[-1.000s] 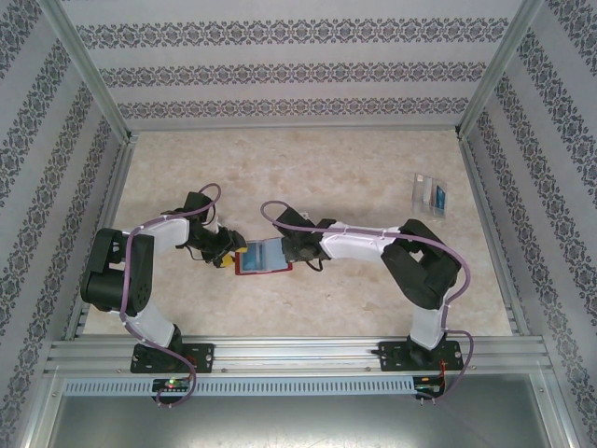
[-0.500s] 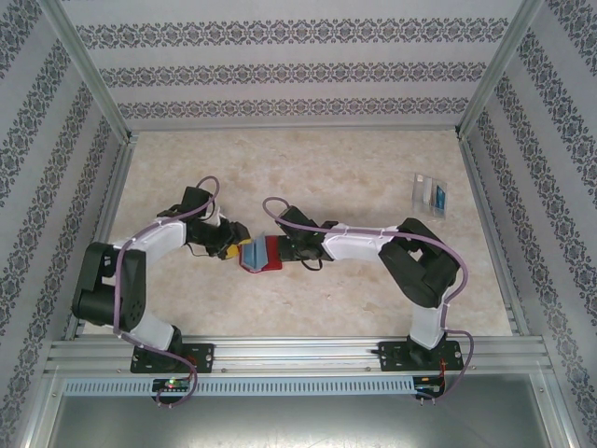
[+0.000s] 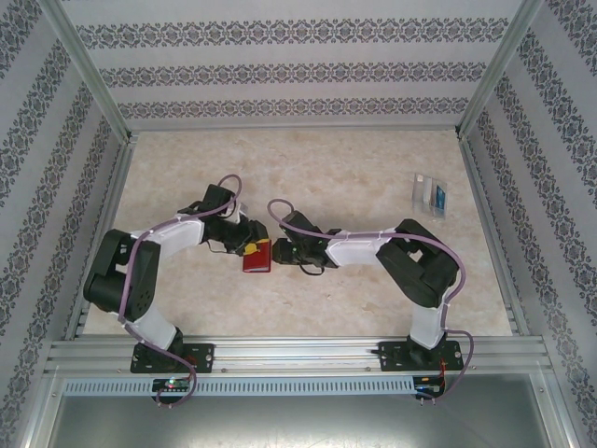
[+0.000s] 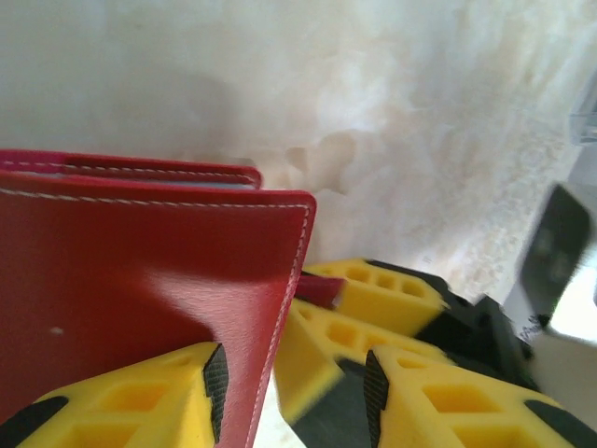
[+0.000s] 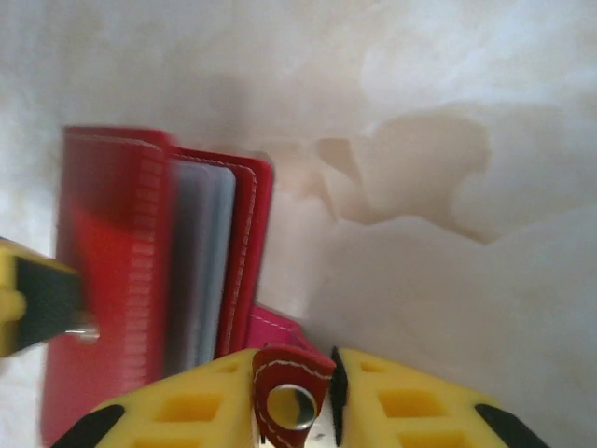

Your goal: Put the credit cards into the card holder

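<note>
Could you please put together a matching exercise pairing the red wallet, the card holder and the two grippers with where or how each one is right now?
Things:
1. red wallet
2. card holder
3. left gripper
4. right gripper

Places or states:
A. shut on the snap tab
B. far right of the table, apart from both arms
C. mid-table, between the two grippers
D. jaws apart at the wallet's edge

Pairs: 1-C, 2-B, 3-D, 4-A
</note>
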